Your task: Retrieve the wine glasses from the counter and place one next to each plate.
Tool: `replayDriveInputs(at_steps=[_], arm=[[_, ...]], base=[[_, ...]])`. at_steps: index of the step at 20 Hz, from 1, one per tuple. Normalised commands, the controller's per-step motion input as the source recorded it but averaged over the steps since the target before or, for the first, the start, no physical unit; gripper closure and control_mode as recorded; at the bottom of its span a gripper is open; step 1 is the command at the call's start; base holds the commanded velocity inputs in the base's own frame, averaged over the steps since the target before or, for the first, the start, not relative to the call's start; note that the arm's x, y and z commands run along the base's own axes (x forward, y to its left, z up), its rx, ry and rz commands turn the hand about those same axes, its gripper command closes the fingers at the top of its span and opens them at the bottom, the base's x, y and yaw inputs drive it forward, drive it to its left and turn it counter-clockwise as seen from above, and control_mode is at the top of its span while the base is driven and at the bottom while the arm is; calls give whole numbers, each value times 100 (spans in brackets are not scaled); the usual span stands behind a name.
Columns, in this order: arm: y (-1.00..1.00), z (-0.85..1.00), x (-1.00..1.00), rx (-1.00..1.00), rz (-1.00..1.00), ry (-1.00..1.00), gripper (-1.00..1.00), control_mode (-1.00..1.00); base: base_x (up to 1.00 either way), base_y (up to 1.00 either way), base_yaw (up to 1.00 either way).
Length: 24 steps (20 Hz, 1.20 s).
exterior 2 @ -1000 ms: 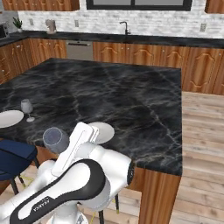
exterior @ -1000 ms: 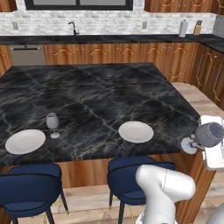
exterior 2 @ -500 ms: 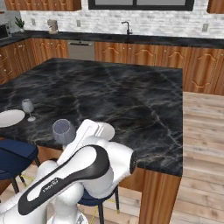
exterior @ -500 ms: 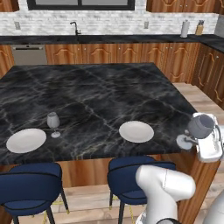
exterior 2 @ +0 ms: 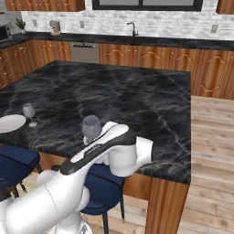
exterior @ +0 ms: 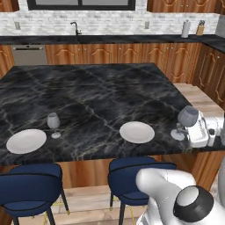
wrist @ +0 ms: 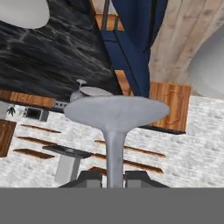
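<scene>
Blue stools (exterior: 136, 176) under island (exterior: 96, 92); pincer (exterior: 193, 132) grips glass (exterior: 188, 117).

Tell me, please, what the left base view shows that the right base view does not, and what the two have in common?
Left base view alone: the second plate, lying to the left of the held glass, plus a knife block on the back counter.

Right base view alone: a small potted plant at the far left of that counter, and the wooden floor beside the island.

Both: the island, the glass already standing next to the other plate, the blue stools, the sink tap, and the glass carried over the island's near edge.
</scene>
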Motion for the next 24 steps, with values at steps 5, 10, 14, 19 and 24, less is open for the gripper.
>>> replayDriveInputs(at_steps=[5,10,14,19,24], arm=[[-35,-32,95,0,6,2,100,-100],[-15,-37,93,-7,-2,0,100,-100],[-3,-44,85,-12,-10,2,100,-100],[-13,-32,69,-6,-6,12,100,-100],[-24,-27,31,0,0,13,100,-100]], base=[[0,0,0],[0,0,0],[0,0,0],[0,0,0],[0,0,0]])
